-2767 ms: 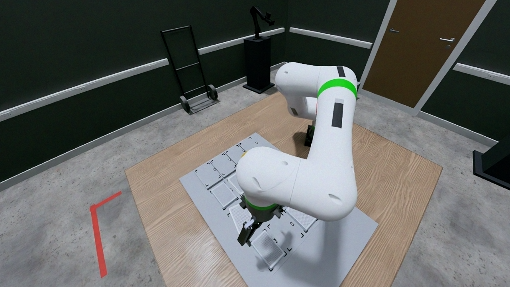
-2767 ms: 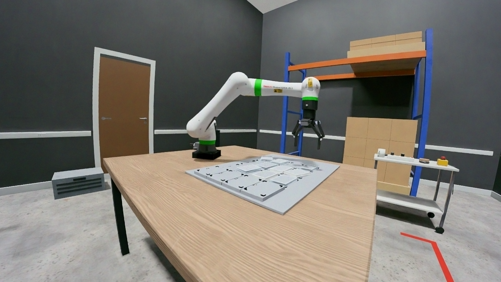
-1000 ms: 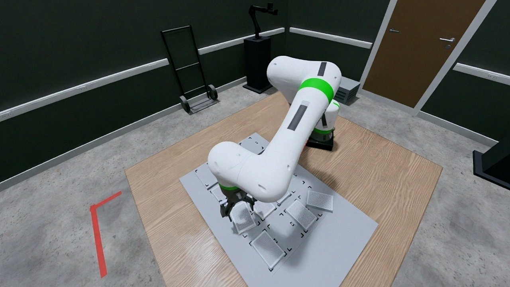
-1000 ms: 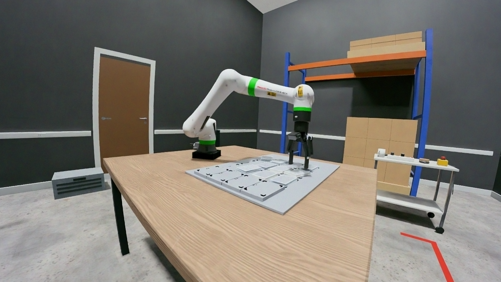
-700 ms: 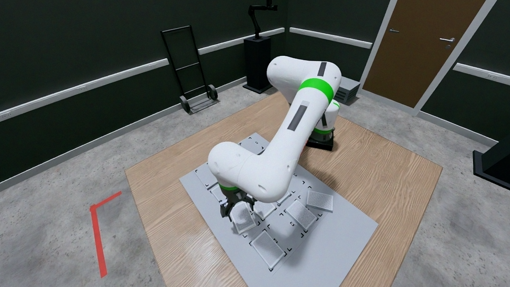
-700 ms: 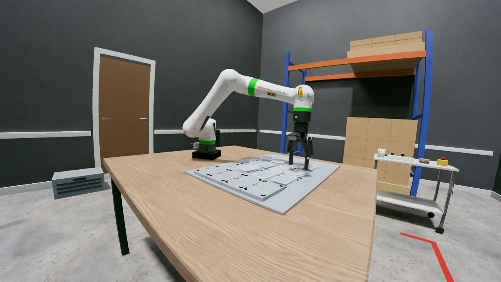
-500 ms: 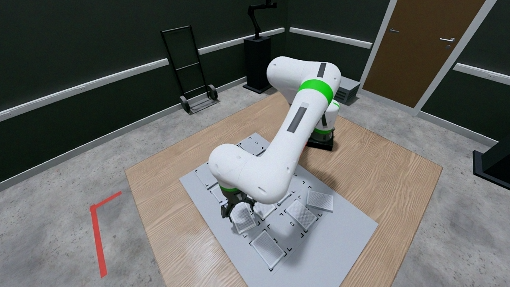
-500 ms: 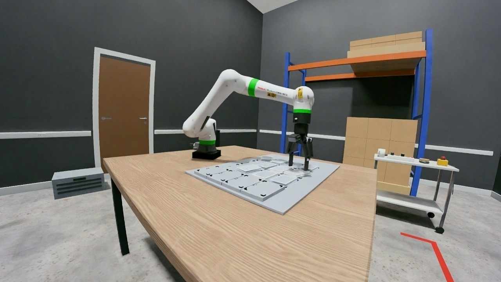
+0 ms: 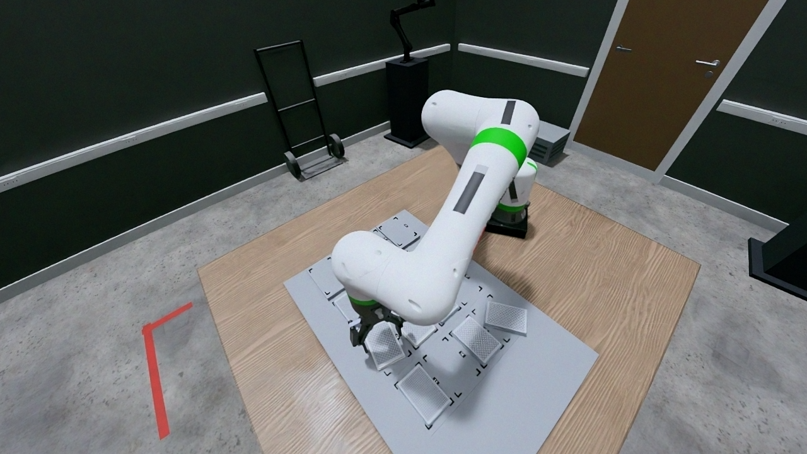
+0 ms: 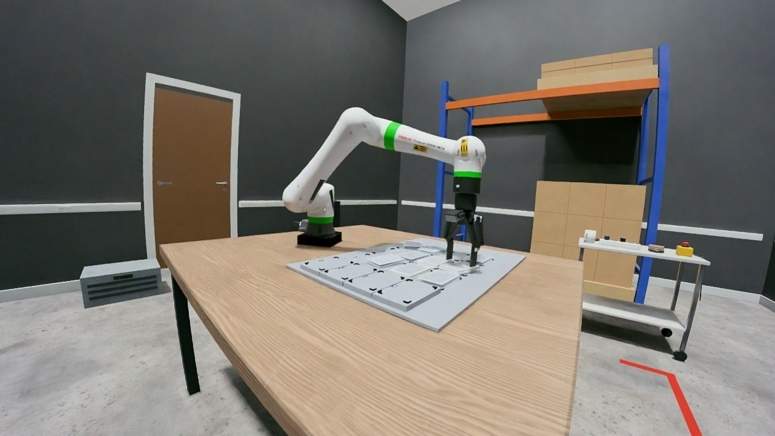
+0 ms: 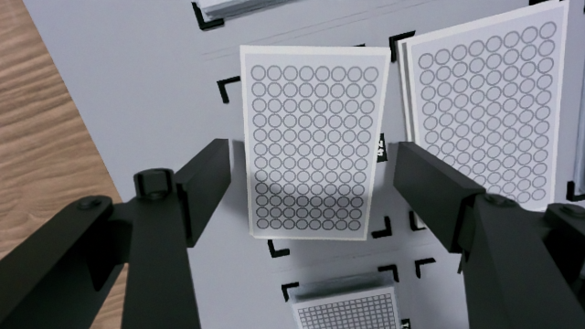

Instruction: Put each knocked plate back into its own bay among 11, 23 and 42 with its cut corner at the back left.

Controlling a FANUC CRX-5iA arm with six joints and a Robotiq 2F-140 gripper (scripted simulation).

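- One gripper [image 9: 383, 343] [image 10: 461, 260] [image 11: 312, 162] is hovering with two fingers spread, gripping nothing
- One plate [image 9: 384, 345] [image 11: 311, 142] is lying between them, gaps showing both sides, sitting askew over bay 42's corner marks
- Three more plates are showing partly or wholly in the wrist view, one right finger overlapping its neighbour [image 11: 484, 105]
- One plate [image 9: 505, 317] near bay 11 is resting crooked
- One arm [image 9: 473, 197] [image 10: 422, 143] is blocking much of the deck [image 9: 524, 395] [image 10: 433, 320] from above
- One trolley [image 10: 634, 309] is standing beyond the table [image 9: 609, 265] [image 10: 379, 347]

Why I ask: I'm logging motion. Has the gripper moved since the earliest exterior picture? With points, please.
Yes; in the exterior view the gripper [image 9: 381, 338] [image 10: 461, 261] [image 11: 312, 162] has come down toward the deck [image 9: 507, 406] [image 10: 433, 321] [image 11: 137, 91].
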